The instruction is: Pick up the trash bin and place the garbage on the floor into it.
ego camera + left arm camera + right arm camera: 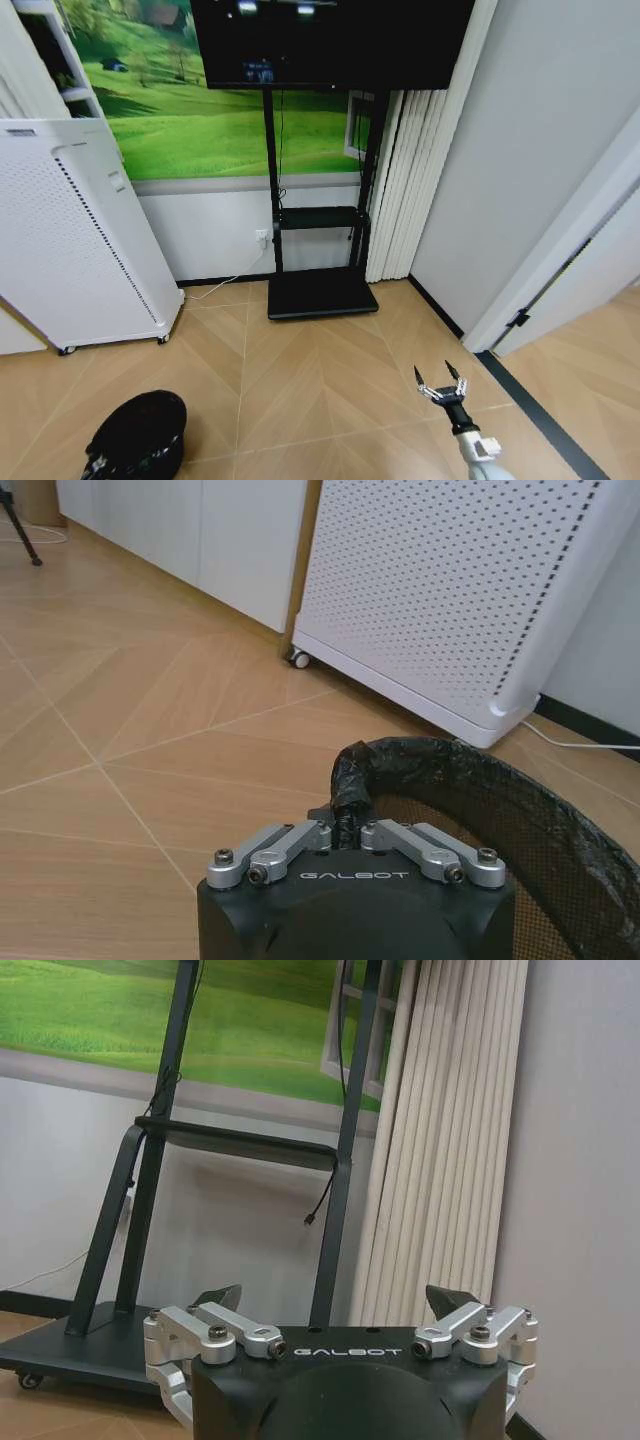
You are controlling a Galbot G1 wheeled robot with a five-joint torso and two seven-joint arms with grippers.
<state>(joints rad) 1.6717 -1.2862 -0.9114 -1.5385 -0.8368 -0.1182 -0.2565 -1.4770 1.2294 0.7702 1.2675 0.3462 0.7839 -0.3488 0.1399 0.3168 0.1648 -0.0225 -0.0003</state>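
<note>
Bin in hand — my left tool (346, 832) pinches the black, bag-lined mesh trash bin (140, 432) by its rim above herringbone wood floor (320, 370); my right tool (441, 385) hangs spread wide, empty, facing the metal TV stand (150, 1220).

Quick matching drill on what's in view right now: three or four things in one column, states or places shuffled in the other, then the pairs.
Things:
1. left gripper
2. right gripper
3. trash bin
4. TV stand

States or places:
A. against the far wall, under the screen
B. open, holding nothing, above bare floor
C. black, held by its rim
D. shut on a bag-wrapped rim

Pairs: 1-D, 2-B, 3-C, 4-A
</note>
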